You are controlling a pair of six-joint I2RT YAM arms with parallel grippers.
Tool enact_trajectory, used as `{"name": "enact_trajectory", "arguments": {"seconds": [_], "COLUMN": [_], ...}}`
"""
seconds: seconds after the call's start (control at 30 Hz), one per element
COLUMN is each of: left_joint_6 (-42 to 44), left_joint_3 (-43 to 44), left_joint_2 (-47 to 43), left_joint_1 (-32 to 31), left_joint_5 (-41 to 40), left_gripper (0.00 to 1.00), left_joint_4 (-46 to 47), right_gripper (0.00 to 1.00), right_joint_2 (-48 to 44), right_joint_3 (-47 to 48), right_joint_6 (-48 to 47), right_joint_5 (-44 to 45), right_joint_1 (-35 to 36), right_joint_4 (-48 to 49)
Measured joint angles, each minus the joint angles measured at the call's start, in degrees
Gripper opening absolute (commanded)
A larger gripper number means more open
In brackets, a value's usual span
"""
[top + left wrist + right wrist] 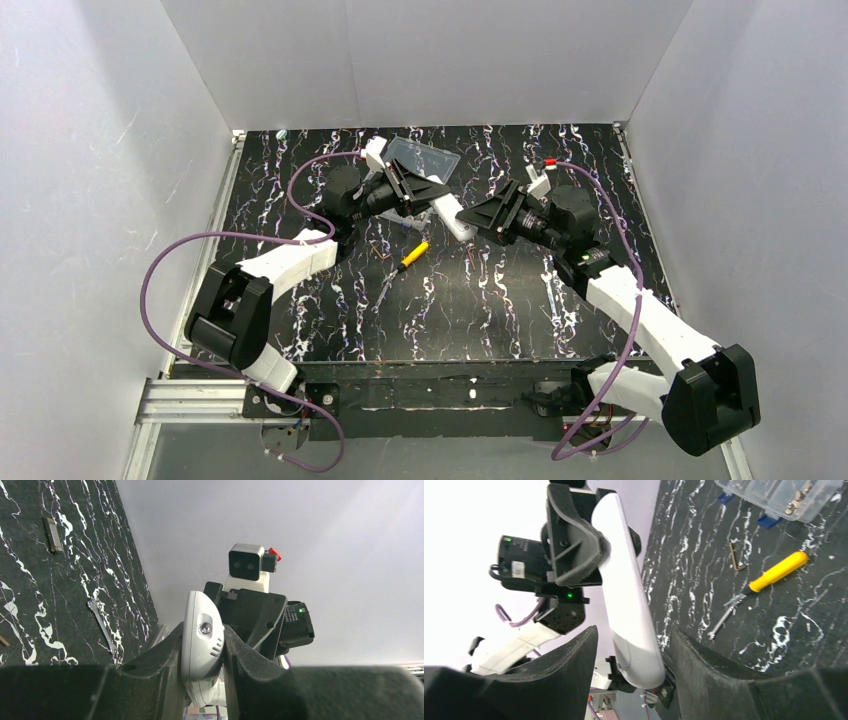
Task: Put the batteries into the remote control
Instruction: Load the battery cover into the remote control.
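Observation:
My left gripper (412, 195) is shut on one end of the white remote control (455, 222) and holds it in the air over the far middle of the table. In the left wrist view its fingers (160, 655) press both sides of the remote control (197, 615). My right gripper (478, 215) stands open around the other end. In the right wrist view the remote control (624, 580) lies close to one finger (714, 670), with a clear gap to the other. A slim copper-brown hex key lies on the table under the left gripper (574, 540).
A yellow-handled screwdriver (413, 254) and a small wrench (724, 615) lie on the black marbled table below the remote control. A clear compartmented box (425, 158) stands at the back. A small plate (52, 535) lies flat on the table. White walls close in three sides.

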Motion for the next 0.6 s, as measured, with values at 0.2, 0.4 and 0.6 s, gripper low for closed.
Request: {"name": "enact_trajectory", "arguments": {"seconds": [0.2,0.4,0.6], "left_joint_6": [-0.07,0.66,0.66], "left_joint_3": [0.00,0.00,0.00], "left_joint_2": [-0.46,-1.29,-1.31], "left_joint_1": [0.02,0.02,0.02], "left_joint_5": [0.02,-0.15,-0.33], "left_gripper": [0.00,0.00,0.00], "left_joint_4": [-0.04,-0.24,-0.17], "right_gripper": [0.58,0.63,0.56], "right_joint_2": [0.39,1.49,1.84], "right_joint_3": [-1.07,-1.16,-1.20], "right_joint_6": [3.93,5.70,6.47], "right_joint_5": [-1.27,-3.13,-4.22], "right_joint_1": [-0.42,-0.61,-0.63], "right_joint_4": [5.81,8.48,9.60]}}
